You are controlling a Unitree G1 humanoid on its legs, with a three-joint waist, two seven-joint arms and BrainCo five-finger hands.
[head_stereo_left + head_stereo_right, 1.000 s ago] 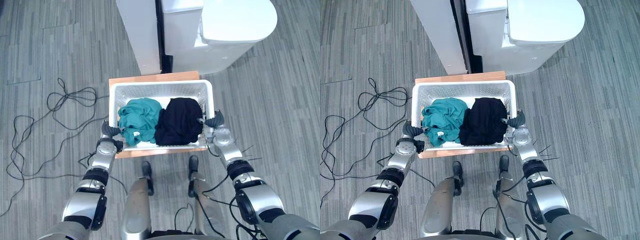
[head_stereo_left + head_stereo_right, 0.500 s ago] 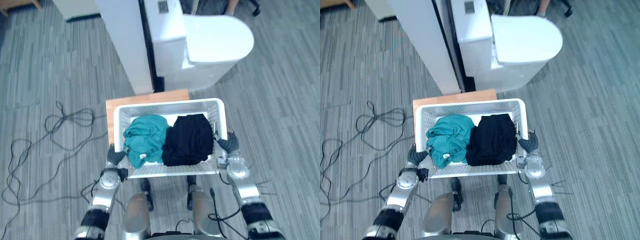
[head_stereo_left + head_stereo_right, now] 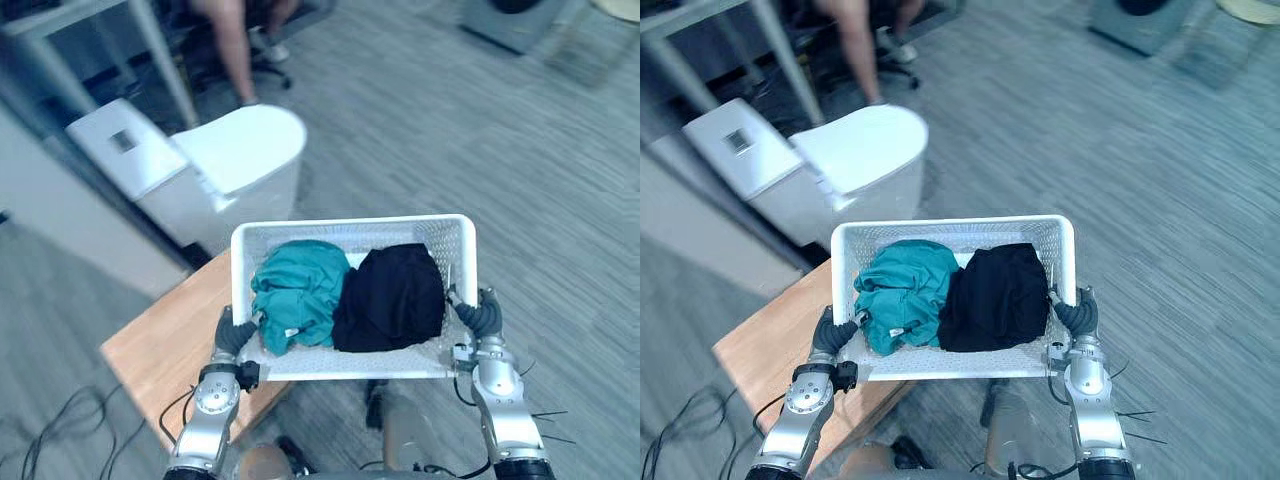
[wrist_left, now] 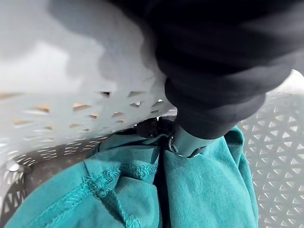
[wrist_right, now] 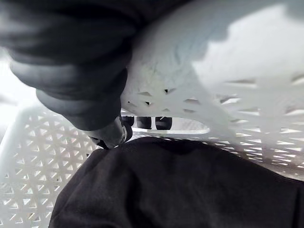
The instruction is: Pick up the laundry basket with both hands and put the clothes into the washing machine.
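Observation:
A white perforated laundry basket (image 3: 442, 236) hangs in the air in front of me, level, with a teal garment (image 3: 298, 293) in its left half and a black garment (image 3: 392, 297) in its right half. My left hand (image 3: 232, 335) grips the basket's left handle. My right hand (image 3: 481, 315) grips the right handle. In the right wrist view dark fingertips (image 5: 145, 122) curl through the handle slot above the black garment (image 5: 180, 190). The left wrist view has the thumb hooked inside the wall over the teal garment (image 4: 204, 190). The white toilet (image 3: 235, 150), lid shut, stands past the basket to the upper left.
A low wooden table (image 3: 165, 345) lies below the basket's left side. A white cabinet side (image 3: 60, 220) stands left of the toilet. A person's legs (image 3: 235, 50) and a chair base are behind the toilet. Grey plank floor stretches to the right.
The basket has come up off the wooden table, still held by both hands. The camera has swung, so the toilet and table now sit to the left.

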